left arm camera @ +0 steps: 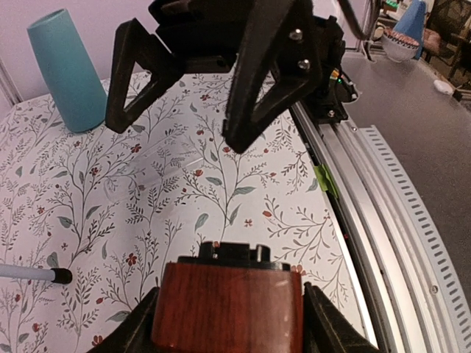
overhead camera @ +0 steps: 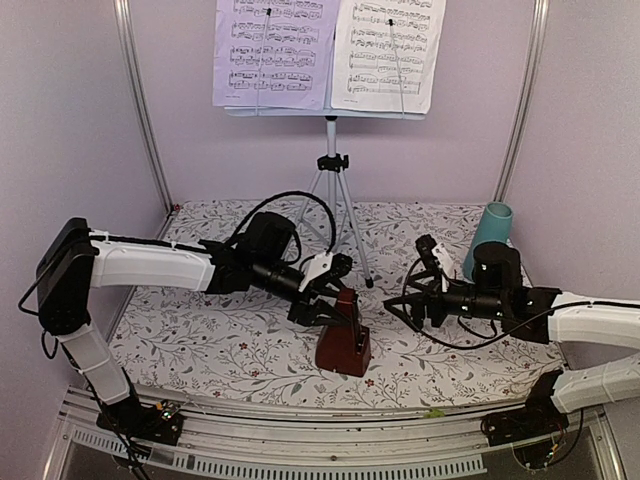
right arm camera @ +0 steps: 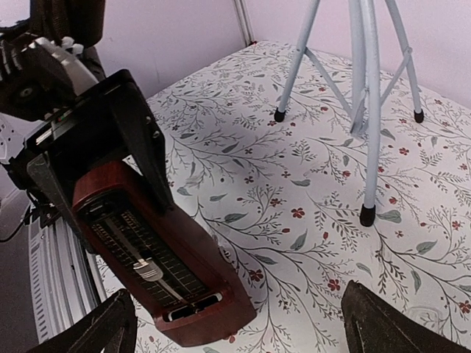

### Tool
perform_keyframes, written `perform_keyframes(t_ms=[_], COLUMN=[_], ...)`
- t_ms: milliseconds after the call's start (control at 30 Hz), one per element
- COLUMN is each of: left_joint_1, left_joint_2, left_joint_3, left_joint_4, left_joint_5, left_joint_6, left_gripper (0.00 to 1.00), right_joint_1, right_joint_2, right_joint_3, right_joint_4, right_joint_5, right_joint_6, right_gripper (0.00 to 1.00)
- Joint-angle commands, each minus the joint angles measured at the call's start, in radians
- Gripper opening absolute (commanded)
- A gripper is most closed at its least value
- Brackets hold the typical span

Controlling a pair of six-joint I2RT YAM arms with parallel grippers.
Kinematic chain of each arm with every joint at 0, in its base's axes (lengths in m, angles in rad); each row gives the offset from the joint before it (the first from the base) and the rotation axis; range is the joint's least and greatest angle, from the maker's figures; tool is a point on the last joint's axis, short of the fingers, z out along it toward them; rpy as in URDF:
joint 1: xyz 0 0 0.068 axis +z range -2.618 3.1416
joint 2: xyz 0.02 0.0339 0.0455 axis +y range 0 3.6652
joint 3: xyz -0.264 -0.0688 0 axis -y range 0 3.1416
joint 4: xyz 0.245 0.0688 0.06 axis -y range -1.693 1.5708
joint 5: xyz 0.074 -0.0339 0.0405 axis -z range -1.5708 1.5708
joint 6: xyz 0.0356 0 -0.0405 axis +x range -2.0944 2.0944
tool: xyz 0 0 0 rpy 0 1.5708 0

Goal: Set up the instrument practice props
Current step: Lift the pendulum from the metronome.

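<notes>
— Jaws of the left gripper (overhead camera: 332, 300) are seen clamped on the upper part of the metronome (overhead camera: 345, 345). Those of the right gripper (right arm camera: 239, 294) are spread wide, with nothing between them.

— And the setting, by size?

— A leaf-patterned bench (overhead camera: 200, 345) is shown. At its back the music stand (overhead camera: 331, 135) is planted upright on its tripod legs, and two sheet-music pages (overhead camera: 275, 55) are spread side by side on its desk. A teal cup (overhead camera: 490, 235) is stood at the right rear, well apart from the stand. The metronome is found near the front middle, in front of the stand's legs, its face turned toward the right gripper. Whether its base is fully seated on the bench cannot be told.

— Which step is judged to be in hand?

— Stand and pages appear done, so the right gripper's reach to the metronome is taken to be the step under way. For the next move, the metronome would need to be kept steady in the left jaws. The right gripper, near it, would need to be brought in to its face.

— Can anything be read?

— Only printed staves are made out on the pages, and no title is legible. A graded scale and a sliding weight are shown on the metronome's face, the marks too small to read. No brand is seen.
</notes>
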State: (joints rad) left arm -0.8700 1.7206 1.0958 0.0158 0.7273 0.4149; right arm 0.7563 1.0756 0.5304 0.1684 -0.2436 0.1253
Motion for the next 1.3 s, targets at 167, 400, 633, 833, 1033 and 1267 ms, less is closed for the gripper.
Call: perform_keyframes(t_ms=[167,400,633,833,1033,1267], left_joint_1=[0.013,0.014,0.014,0.014,0.012,0.012], left_joint_2=[-0.003,-0.009,-0.005,0.007,0.024,0.04], left_joint_3=[-0.026,-0.031,-0.031,-0.004,0.015,0.03], left_joint_4=[-0.032,-0.039,-0.076,-0.123,-0.152,-0.166], left_joint_5=[-0.011,0.005,0.032,0.034,0.051,0.053], left_joint_6=[-0.001,0.009,0.085,0.13,0.156,0.161], left_gripper=[0.0,0.0,0.0,0.0,0.0,0.0], right_joint_1=[0.102,0.118,0.121,0.134,0.147,0.164], right_joint_2=[0.095,0.157,0.202,0.241,0.252,0.285], right_joint_3=[0.025,0.019,-0.008,0.004,0.017,0.047], right_joint_4=[0.148,0.213,0.27,0.264,0.247,0.207], right_joint_5=[-0.03,-0.106,-0.151,-0.168,-0.146,-0.139], right_joint_6=[-0.016,-0.027,-0.092,-0.115,-0.158,-0.188], right_gripper=[0.98,0.79,0.52,0.47,0.42,0.37])
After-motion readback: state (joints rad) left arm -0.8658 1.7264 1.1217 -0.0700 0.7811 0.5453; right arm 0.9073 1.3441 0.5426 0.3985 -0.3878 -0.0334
